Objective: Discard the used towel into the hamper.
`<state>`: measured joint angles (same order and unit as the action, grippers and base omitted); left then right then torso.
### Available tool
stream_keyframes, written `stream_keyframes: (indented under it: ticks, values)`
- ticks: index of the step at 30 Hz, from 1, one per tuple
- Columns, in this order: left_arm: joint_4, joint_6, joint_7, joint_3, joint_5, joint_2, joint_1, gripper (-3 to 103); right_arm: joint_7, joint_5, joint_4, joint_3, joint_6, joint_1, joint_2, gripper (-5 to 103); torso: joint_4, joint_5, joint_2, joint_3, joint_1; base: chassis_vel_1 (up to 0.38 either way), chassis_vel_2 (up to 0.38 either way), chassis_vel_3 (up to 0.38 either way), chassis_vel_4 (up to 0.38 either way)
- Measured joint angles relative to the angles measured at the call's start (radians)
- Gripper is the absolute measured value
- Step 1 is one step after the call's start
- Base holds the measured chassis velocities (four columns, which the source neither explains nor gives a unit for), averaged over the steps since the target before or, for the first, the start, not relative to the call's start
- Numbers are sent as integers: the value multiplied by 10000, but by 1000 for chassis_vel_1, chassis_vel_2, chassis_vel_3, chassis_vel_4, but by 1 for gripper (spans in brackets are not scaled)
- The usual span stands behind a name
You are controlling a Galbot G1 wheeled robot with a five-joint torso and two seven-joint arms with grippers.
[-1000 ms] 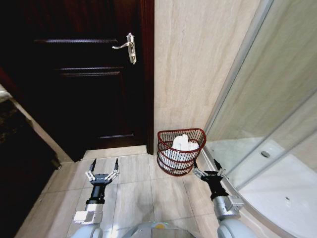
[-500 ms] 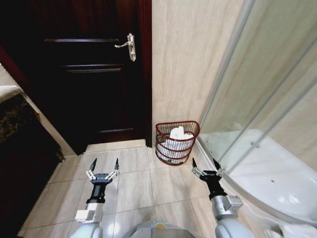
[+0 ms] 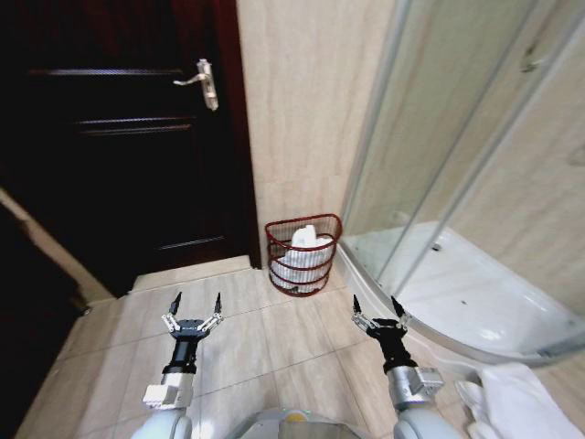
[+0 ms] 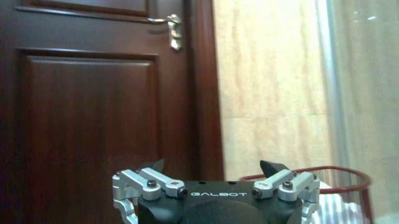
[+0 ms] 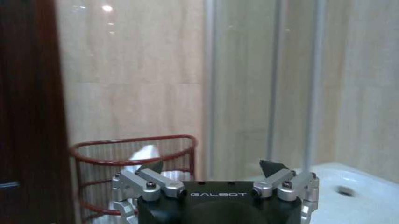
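One hamper [image 3: 303, 255], one towel [image 3: 304, 243] inside.

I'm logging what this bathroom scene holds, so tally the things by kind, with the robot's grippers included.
Round dark red open-weave wire hamper: 1
Bundles of white towel in the hamper: 1
White cloth lying on the floor tiles by the shower tray: 1
Dark wooden door: 1
Open grippers, left gripper and right gripper: 2
Total: 6

Left gripper [image 4: 215, 170] body: "GALBOT", in pale letters on the black housing.
Right gripper [image 5: 212, 169] body: "GALBOT", same lettering, same place.
Other readable text: none.
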<state>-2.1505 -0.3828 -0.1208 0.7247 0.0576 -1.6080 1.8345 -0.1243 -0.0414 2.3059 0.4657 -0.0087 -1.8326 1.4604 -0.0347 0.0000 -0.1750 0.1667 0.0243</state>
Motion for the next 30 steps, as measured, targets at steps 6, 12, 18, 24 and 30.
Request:
stream_keyframes:
  ticks: [6, 12, 18, 24, 30]
  values:
    - [18, -65, -69, 32, 74, 0, -74, 100, -410, 299, -37, -70, -216, -144, -73, 100, 4, 0, 60, -37, -29, -105, -125, -125, -113]
    - [47, -74, -73, 27, 81, 0, -186, 100, -502, 298, -56, 37, -103, -326, -57, 100, 0, 0, 65, -40, -30, -35, -68, -27, -20]
    - [43, -70, -74, 11, 73, 3, -188, 100, -538, 284, -5, 36, -63, -319, -41, 100, -1, -2, 64, -38, -30, -52, -98, 56, 102]
    - [-5, -87, -72, 64, 66, 0, -128, 100, -557, 298, 42, -29, -44, -315, -38, 100, 0, 2, 58, -34, -29, -119, -213, 119, 198]
    - [-31, -111, -73, 76, 47, -3, -18, 100, -581, 314, 89, -65, 53, -402, -36, 100, -2, 1, 52, -30, -27, -129, -212, 121, 205]
